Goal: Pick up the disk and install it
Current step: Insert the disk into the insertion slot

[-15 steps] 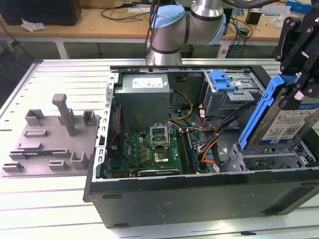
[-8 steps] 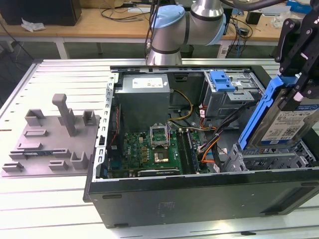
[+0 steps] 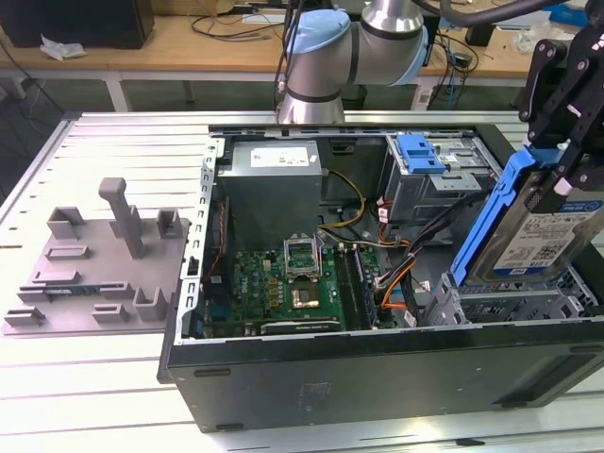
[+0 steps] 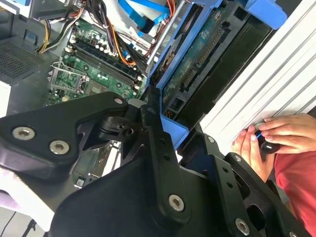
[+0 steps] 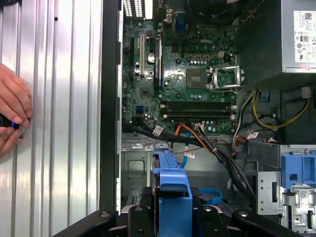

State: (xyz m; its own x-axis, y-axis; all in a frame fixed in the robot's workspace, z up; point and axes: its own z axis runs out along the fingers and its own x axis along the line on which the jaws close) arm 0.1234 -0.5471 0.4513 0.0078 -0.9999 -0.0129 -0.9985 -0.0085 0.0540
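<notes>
Where the black fingers (image 3: 573,156) hold its upper edge, the disk (image 3: 525,257) is partly hidden. It stands on edge, tilted, at 3 o'clock in the exterior view, over the computer case's (image 3: 377,377) drive cage (image 3: 510,307). White-and-blue label (image 3: 559,222): print unreadable. A hand (image 4: 276,136) on the table (image 3: 113,151) is cut off.

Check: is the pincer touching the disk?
Touching. In the exterior view the pincer clamps the disk at its upper end, holding it tilted above the computer case.
</notes>
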